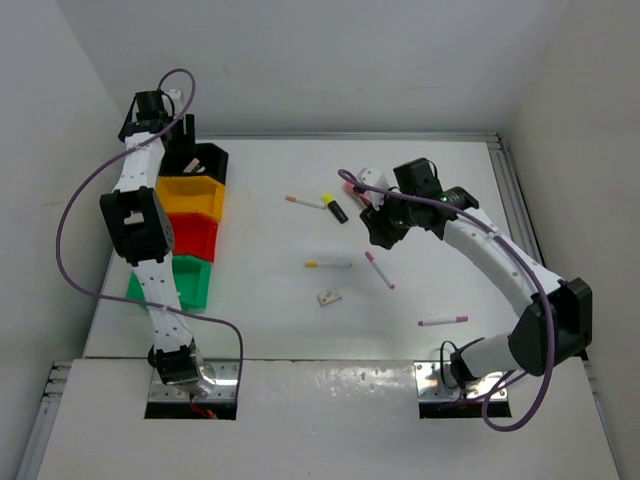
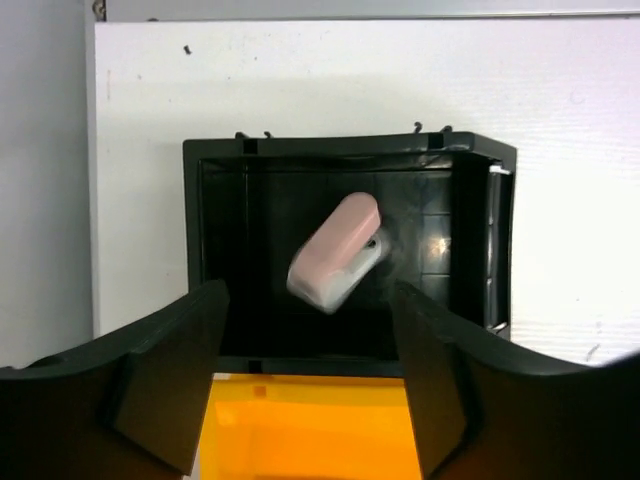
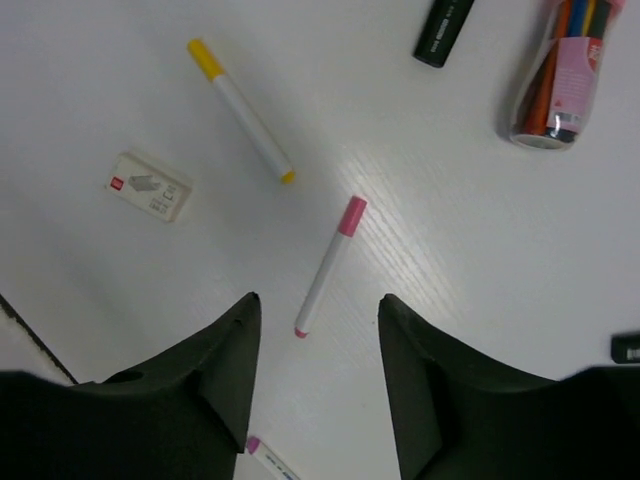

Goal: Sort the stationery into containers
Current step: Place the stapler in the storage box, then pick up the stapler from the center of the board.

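My left gripper (image 2: 310,385) is open and empty above the near edge of the black bin (image 2: 345,150). A pink and white stapler lies tilted and blurred inside that bin. In the top view the left gripper (image 1: 183,138) hangs over the black bin (image 1: 208,162). My right gripper (image 3: 318,350) is open and empty high above a white pen with pink ends (image 3: 328,265). It stands mid-table in the top view (image 1: 380,232), beside that pen (image 1: 379,269). A yellow-ended pen (image 3: 242,110), a beige eraser (image 3: 150,186) and a black marker (image 3: 445,30) lie nearby.
The yellow bin (image 1: 192,195), red bin (image 1: 195,235) and green bin (image 1: 192,280) stand in a row below the black one. A pink-ended pen (image 1: 305,201), a yellow-capped marker (image 1: 335,207), a purple-ended pen (image 1: 442,321) and a clear tube of pens (image 3: 560,70) lie on the table.
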You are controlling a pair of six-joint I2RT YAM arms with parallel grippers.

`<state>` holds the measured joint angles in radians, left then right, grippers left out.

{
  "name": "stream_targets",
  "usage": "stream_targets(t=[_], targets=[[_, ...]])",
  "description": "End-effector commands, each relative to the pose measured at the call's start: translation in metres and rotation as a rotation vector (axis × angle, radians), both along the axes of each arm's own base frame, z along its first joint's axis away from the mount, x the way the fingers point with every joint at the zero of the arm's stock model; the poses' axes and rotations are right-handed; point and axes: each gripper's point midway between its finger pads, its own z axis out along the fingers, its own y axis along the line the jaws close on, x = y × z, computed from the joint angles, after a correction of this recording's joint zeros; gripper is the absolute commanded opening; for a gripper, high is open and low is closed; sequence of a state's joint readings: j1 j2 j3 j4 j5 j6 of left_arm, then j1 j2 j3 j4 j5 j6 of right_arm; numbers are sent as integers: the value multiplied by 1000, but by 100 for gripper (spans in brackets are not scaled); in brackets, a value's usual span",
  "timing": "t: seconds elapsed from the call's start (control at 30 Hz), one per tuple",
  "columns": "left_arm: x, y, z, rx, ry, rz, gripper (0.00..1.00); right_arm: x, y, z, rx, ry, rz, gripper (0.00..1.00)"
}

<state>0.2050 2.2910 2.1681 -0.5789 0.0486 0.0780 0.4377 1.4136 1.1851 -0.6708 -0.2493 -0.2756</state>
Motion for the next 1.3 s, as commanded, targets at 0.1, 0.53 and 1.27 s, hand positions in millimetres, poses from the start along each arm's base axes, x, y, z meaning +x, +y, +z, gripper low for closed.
stream_targets(t=[0.1,0.53,1.27], targets=[[-6,-6,90,-74,-186,-65,82,-16,35,-4,24,40,147,40],[-190,-90,156,-357,-216,-533,85,-79,103,-63,-120,145,687,43],[-268,-134,154,-391,-308,-713,99,-88,105,-170,-161,159,817,48]])
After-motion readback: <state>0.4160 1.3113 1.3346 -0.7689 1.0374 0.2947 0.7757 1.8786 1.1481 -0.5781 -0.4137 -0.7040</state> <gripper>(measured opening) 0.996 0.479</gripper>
